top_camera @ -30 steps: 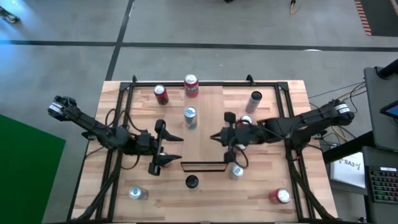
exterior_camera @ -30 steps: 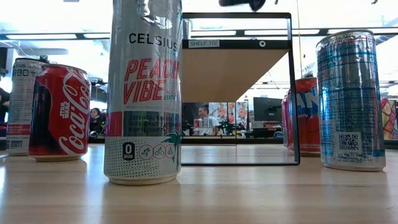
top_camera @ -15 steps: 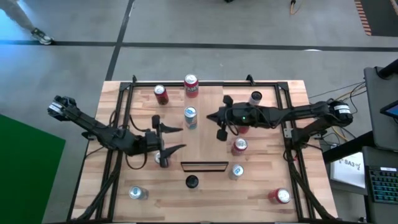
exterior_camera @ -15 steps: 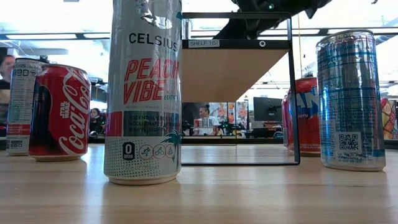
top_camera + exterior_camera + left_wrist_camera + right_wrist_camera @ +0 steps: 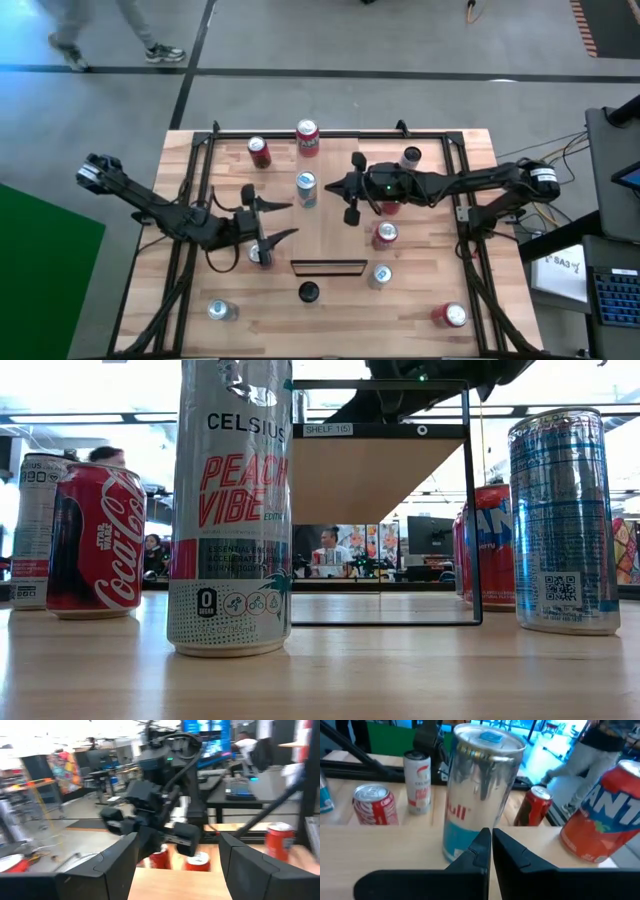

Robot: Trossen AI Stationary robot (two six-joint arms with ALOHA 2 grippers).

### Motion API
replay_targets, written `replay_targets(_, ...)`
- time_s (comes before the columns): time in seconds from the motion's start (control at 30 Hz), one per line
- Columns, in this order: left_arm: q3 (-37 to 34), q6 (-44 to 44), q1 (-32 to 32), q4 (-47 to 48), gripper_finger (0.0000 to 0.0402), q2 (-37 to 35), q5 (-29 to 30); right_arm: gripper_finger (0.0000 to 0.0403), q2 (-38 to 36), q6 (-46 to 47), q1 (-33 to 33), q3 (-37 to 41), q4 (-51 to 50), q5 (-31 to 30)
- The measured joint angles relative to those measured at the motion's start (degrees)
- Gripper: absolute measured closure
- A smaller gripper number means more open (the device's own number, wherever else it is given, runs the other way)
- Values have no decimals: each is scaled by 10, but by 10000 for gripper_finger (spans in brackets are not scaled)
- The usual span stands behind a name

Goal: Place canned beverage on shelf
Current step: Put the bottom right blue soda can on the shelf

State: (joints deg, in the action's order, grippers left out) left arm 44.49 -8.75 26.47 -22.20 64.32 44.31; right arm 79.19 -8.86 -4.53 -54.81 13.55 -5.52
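A: Reaching, I'd say, not gripping. Right gripper (image 5: 489, 836) has its fingers pressed together, nose almost on the blue-silver can (image 5: 481, 785), apart or touching I can't tell.

B: Where's that can on the table (image 5: 440, 290)?

A: Middle, nearer the back edge. Fanta can (image 5: 307, 137) sits behind it at the back edge.

B: Left side?

A: Left gripper (image 5: 290, 220) is spread, pinching nothing, hanging over the left half, well short of that can. Another can (image 5: 258, 255) sits right under it.

B: Shelf?

A: Shelf (image 5: 327, 267) runs from mid-table to the back edge. The blue-silver can and the Fanta can stand on top. Task well under way, my call.

B: Next move?

A: Fingers can stay shut beside the can, no lifting needed. It already stands upright on the board. Narrow board, tall can, so tipping is the risk.

B: Surface?

A: Planked light wood inside a black frame. More cans are scattered toward the corners and round the shelf.

B: Room?

A: Grey floor, green mat (image 5: 40, 270) left of the table, keyboard (image 5: 612, 300) to the right. A person (image 5: 100, 30) walks beyond the back-left corner.
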Motion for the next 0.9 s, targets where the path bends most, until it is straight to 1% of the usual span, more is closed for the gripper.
replay_targets(0.07,0,-6,0,1,160,-6,17,394,5,-2,0,-1,19,0)
replay_targets(0.23,0,-22,-1,6,158,-19,18,394,21,-2,-2,-3,24,0)
replay_targets(0.47,0,-21,-5,23,135,-26,19,394,27,-2,-1,-3,32,0)
replay_targets(0.63,0,-22,-5,26,123,-26,44,394,27,-2,-1,-3,40,0)
replay_targets(0.9,0,-23,-4,27,122,-26,47,394,41,-2,-1,-3,55,0)
